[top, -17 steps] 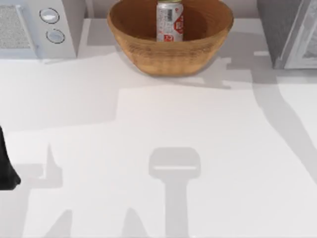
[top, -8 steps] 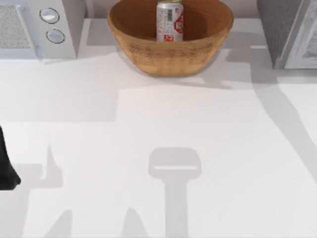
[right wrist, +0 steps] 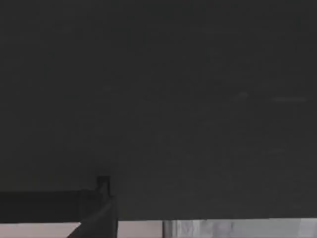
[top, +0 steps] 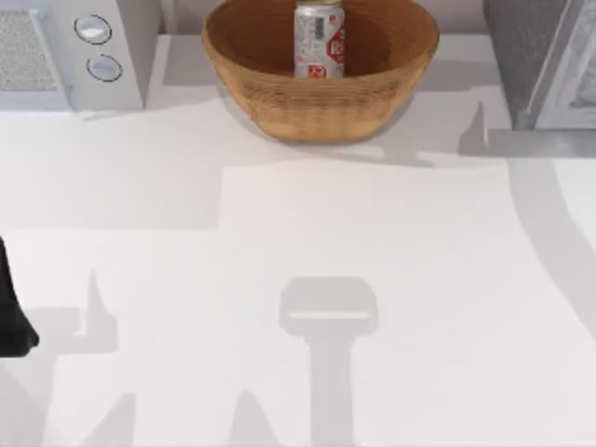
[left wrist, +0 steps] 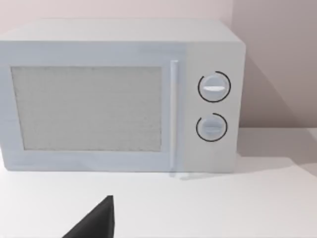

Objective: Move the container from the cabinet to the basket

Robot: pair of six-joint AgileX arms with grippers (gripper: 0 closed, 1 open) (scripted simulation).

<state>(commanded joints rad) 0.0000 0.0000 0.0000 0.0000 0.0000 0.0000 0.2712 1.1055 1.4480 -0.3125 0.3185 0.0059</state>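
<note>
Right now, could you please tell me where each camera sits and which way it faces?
Top view: above the table, looking down on basket, can, microwave, cabinet; left arm at left edge.
Left wrist view: low, facing the microwave; a dark gripper tip shows.
Right wrist view: dark.
Top and left wrist views share the microwave.

The can [top: 319, 39] stands in the basket [top: 321, 102], its base hidden behind the near wall and its top cut off at the far edge, as is the basket's far rim. The cabinet [top: 545, 60] at the far right and the microwave [top: 70, 51] at the far left are each cut off. The right wrist view is dark.
</note>
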